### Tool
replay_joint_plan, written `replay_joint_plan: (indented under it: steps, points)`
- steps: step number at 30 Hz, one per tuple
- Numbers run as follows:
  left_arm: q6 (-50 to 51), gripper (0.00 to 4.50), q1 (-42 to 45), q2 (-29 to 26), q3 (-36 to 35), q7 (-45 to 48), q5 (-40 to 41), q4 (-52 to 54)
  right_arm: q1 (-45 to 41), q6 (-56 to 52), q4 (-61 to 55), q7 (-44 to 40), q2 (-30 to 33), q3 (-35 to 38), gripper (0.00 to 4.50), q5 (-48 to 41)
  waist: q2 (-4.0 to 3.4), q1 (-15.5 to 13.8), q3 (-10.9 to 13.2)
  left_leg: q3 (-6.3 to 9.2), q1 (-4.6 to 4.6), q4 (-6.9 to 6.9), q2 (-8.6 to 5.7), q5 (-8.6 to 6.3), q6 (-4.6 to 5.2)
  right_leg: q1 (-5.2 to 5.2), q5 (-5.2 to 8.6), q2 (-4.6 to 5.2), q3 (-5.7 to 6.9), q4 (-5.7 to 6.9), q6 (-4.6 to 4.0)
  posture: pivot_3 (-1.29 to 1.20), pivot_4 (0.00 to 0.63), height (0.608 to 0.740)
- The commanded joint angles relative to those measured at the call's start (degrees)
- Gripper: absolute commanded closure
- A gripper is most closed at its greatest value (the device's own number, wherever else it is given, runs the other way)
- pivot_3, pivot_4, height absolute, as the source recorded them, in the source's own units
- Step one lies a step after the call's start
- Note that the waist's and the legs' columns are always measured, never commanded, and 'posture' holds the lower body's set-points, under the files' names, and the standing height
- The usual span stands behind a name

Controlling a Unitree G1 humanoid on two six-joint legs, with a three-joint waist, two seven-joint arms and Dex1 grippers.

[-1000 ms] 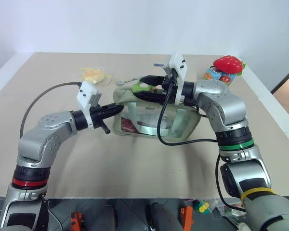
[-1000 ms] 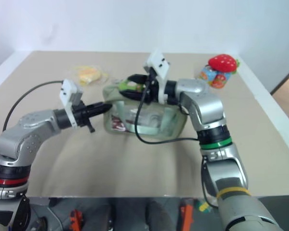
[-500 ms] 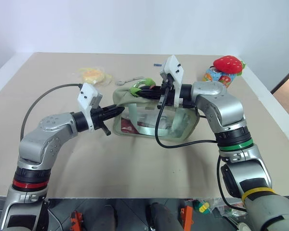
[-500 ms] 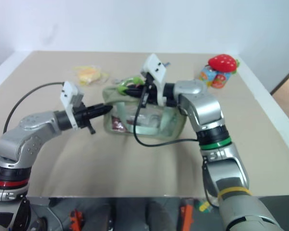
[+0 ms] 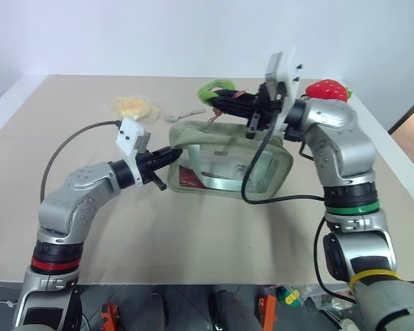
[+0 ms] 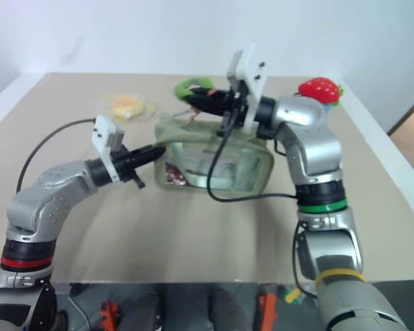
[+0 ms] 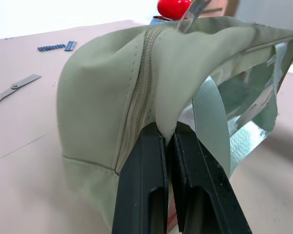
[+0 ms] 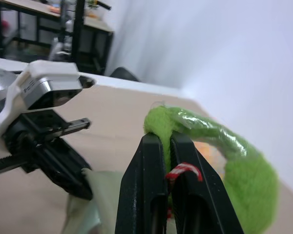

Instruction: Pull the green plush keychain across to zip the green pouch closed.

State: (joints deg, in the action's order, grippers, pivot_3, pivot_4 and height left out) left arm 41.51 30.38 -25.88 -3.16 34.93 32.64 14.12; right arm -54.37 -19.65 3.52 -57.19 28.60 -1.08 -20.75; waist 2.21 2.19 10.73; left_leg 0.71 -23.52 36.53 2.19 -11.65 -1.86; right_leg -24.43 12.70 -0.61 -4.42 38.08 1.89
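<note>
The green pouch (image 5: 228,162) stands mid-table, its clear side panel facing me. My left gripper (image 5: 174,153) is shut on a fold of fabric at the pouch's left end, beside the zipper (image 7: 136,97); the black fingers (image 7: 141,185) pinch that fold in the left wrist view. My right gripper (image 5: 217,100) hangs above the pouch's top, pointing left, and is shut on the green plush keychain (image 5: 210,88). In the right wrist view the fuzzy lime plush (image 8: 234,165) bulges out past the fingers (image 8: 144,165). A thin reddish cord (image 5: 210,123) runs from it down to the pouch top.
A red strawberry plush (image 5: 326,88) sits at the back right of the table. A yellow item in clear wrap (image 5: 132,105) lies at the back left, with a small metal piece (image 5: 186,114) beside it. A black cable (image 5: 255,189) loops in front of the pouch.
My right gripper closed on the green plush keychain and lifted it up and to the right, off the pouch top. The pouch shifted slightly right. The left gripper kept its hold.
</note>
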Motion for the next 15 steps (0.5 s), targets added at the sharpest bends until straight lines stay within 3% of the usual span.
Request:
replay_joint_plan:
  steps: [1,7,15]
  points:
    - [0.3,4.50,1.4,1.2,-2.2,-2.8,1.2,2.1,2.1,0.8,-3.9,0.3,3.4,3.6,4.46,-0.9,0.00,0.0,0.0,0.00,0.00,0.00,0.00,0.00,0.00,0.00,0.00,0.00,0.00,0.00,0.00,0.00,0.150,0.740]
    - [1.5,4.50,1.2,2.0,-2.3,-5.5,1.4,2.4,5.8,1.4,-5.1,1.1,8.2,5.7,4.46,-0.6,0.00,0.4,0.0,-0.02,0.02,0.00,0.00,0.00,0.00,-0.01,0.00,-0.01,-0.03,0.00,0.00,0.00,0.150,0.740]
    - [0.9,4.50,0.9,2.5,-1.4,-5.2,1.5,1.5,5.5,2.7,-4.3,2.7,9.9,6.0,4.46,0.0,0.00,0.5,0.0,-0.03,0.08,-0.01,-0.01,0.00,0.00,0.02,-0.01,-0.03,-0.06,0.02,-0.01,0.00,0.150,0.740]
